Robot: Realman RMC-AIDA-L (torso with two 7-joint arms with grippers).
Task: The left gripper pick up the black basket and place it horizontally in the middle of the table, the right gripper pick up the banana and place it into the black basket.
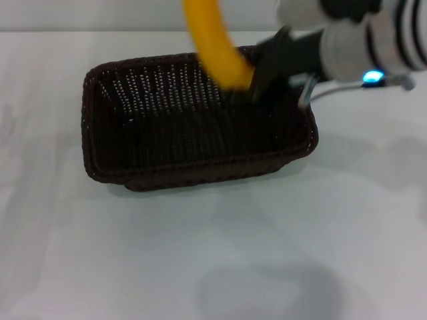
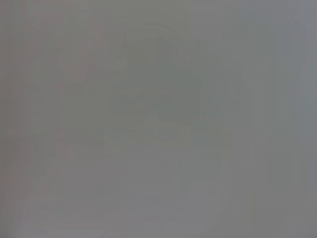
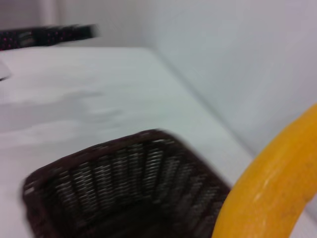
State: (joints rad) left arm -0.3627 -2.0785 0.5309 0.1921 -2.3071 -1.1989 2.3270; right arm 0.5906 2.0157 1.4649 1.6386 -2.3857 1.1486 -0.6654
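One banana (image 1: 212,47) clenched in right pincer (image 1: 261,83) above black basket (image 1: 167,160); early drop risks bouncing onto tabletop (image 1: 213,253). Left pincer partly seen.

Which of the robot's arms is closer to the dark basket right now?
The right one. Its end effector holds the banana just above the basket, over its far right corner. The left arm appears only at the edge of the right wrist view, farther from the basket.

Lab-like: bare white table (image 1: 200,267), plain wall (image 3: 237,59).
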